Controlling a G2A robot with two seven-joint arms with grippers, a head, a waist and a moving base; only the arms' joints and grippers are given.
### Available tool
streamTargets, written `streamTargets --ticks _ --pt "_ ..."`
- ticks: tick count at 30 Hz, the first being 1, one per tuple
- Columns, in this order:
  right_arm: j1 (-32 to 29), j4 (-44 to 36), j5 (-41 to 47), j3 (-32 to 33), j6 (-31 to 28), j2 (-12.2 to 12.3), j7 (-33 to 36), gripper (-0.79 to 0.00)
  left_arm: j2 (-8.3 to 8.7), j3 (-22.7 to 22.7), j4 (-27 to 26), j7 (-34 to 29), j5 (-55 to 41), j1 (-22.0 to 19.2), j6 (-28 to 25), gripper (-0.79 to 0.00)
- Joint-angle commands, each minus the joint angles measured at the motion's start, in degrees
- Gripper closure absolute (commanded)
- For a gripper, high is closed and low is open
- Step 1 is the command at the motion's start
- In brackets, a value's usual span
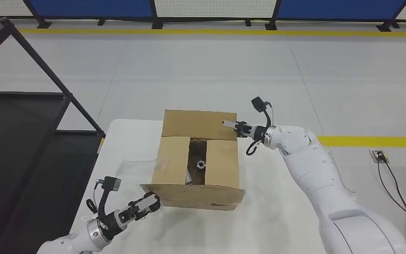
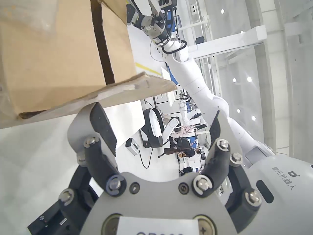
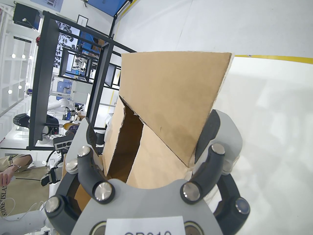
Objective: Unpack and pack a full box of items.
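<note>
Item: brown corrugated cardboard box, which stood mid white worktop. Two top flaps lay folded nearly shut with a dark gap between them, and a small round silvery object showed inside. Far flap and near flap were splayed open. Left gripper: jaws released, empty, just beside the near flap's left corner. Right gripper: jaws spread wide at the far flap's right corner, which lay between them unclamped.
</note>
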Motion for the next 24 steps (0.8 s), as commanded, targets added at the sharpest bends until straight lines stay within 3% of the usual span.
streamTargets --ticks 1,7,15,24 --pt "0.26 -0.72 2.78 0.82 -2.17 -0.25 0.38 -0.785 0.05 -0.03 0.03 1.03 1.88 -0.5 -0.13 -0.785" --pt "1.08 0.71 10.18 2.96 -10.66 0.0 8.09 -0.785 0.16 1.72 1.0 4.82 6.32 -1.61 -0.38 -0.785" --pt "1.63 0.59 11.99 2.73 -11.64 0.08 11.91 -0.785 0.51 2.4 1.83 6.15 7.71 -2.64 -0.16 -0.785" --pt "2.67 -0.04 14.54 1.16 -1.58 -1.22 21.19 -0.785 0.72 4.42 3.2 9.8 11.9 -4.56 0.84 -0.785"
